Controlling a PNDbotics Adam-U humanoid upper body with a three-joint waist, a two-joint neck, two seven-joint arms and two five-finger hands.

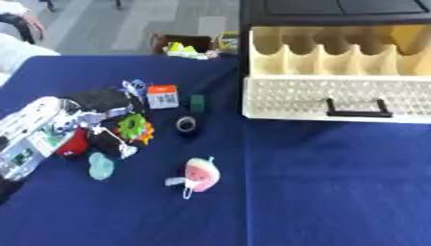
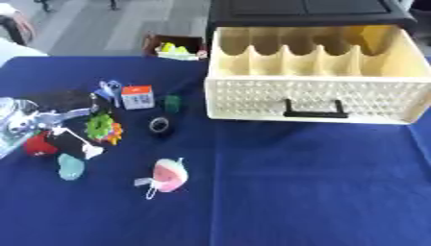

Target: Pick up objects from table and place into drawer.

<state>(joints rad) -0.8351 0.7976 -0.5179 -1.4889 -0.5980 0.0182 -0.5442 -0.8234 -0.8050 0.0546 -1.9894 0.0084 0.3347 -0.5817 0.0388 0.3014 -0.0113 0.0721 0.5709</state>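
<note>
Pink and soft-looking, the round plush toy (image 1: pixel 202 174) lies alone on the blue table (image 1: pixel 336 192), well short of the open cream drawer (image 1: pixel 336 96). It looks light and squashy; pinch its body. Your left hand (image 1: pixel 101 132) hovers over the clutter, fingers open, grasp unclear.

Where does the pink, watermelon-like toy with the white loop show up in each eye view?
Left eye view: the pink toy lies on the blue cloth, left of centre and below the middle, nearest the camera of the small things.
Right eye view: the same toy sits further left in the picture.
Shared landmark: the black tape roll lies just beyond it, further from the camera.
</note>
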